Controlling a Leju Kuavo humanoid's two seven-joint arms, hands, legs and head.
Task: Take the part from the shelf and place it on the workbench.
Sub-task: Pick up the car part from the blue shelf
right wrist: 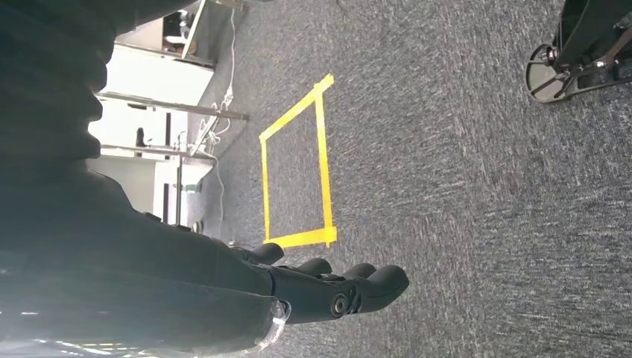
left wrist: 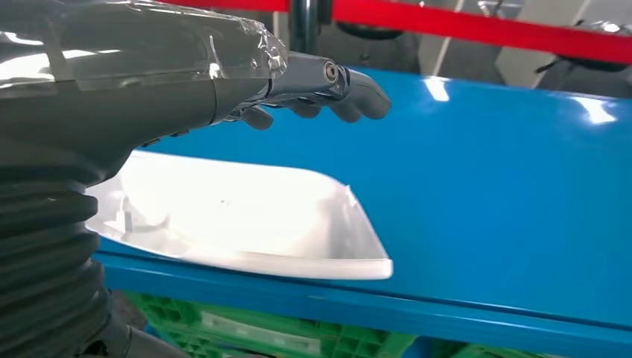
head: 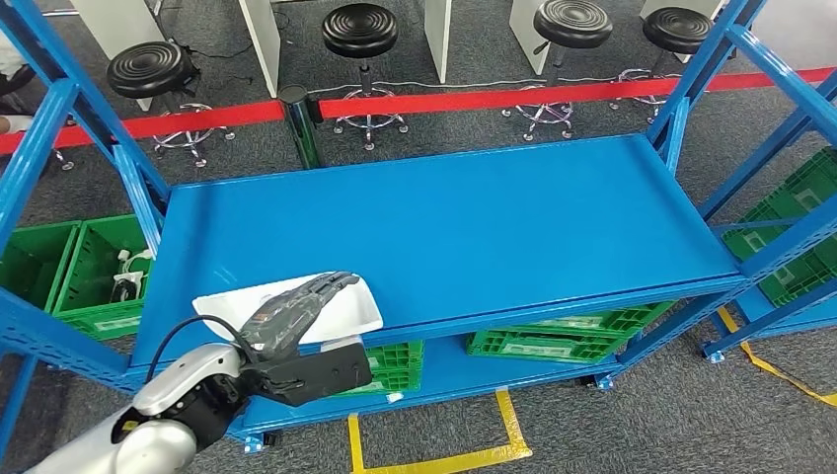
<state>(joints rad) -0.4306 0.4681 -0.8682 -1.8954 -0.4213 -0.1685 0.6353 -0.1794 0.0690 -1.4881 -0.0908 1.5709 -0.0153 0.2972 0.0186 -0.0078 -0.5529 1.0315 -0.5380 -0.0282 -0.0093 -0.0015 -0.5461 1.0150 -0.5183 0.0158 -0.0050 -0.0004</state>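
The part (head: 349,308) is a flat white plastic panel lying at the front left of the blue shelf (head: 474,217), close to its near edge. My left hand (head: 296,331) reaches over it, fingers stretched out above the panel and the thick thumb down in front of the shelf edge. In the left wrist view the fingers (left wrist: 328,86) hover above the part (left wrist: 246,216) with a gap of blue shelf (left wrist: 507,186) between; nothing is held. My right hand (right wrist: 313,287) hangs over the grey carpet, fingers loosely apart and holding nothing.
Green crates (head: 563,341) sit on the level under the shelf, more to the left (head: 69,267) and right (head: 799,227). Blue uprights frame both sides. Behind run a red barrier belt (head: 444,99), a black post (head: 299,123) and stools (head: 360,30). Yellow tape (head: 434,459) marks the floor.
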